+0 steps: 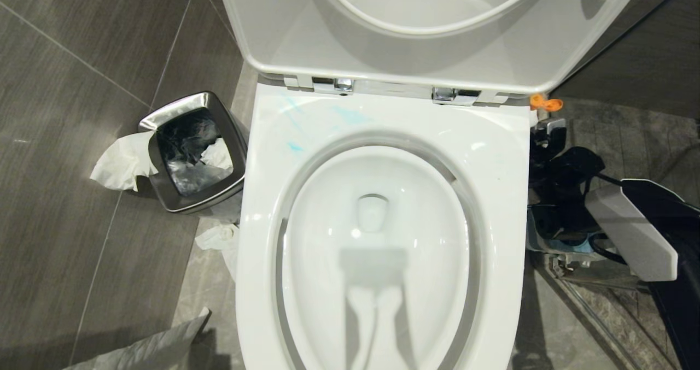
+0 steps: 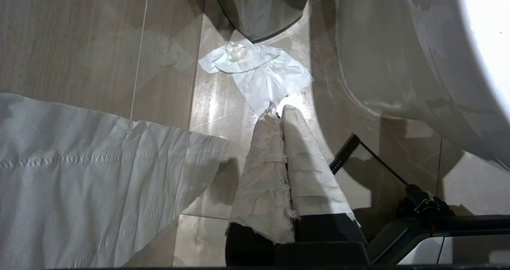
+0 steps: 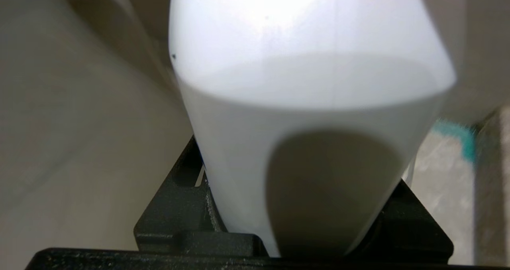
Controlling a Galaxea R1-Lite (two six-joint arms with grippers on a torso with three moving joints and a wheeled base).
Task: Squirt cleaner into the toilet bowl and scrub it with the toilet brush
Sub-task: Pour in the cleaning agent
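Filling right wrist view — white bottle point(image 3: 310, 102), mostly unseen overhead

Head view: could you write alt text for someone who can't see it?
An open white toilet bowl fills the picture, seat and lid raised, with faint turquoise cleaner smears on its rim. A steel waste bin and crumpled tissues sit on the grey tiled floor at its left.

Toilet bowl point(image 1: 383, 239): centre, lid raised at far end.
Cleaner smears point(image 1: 295, 146): on far-left rim.
Waste bin point(image 1: 191, 151): left of bowl, on floor.
Tissue point(image 1: 117, 165): hung over bin's left edge.
Right arm point(image 1: 629, 228): right of bowl.
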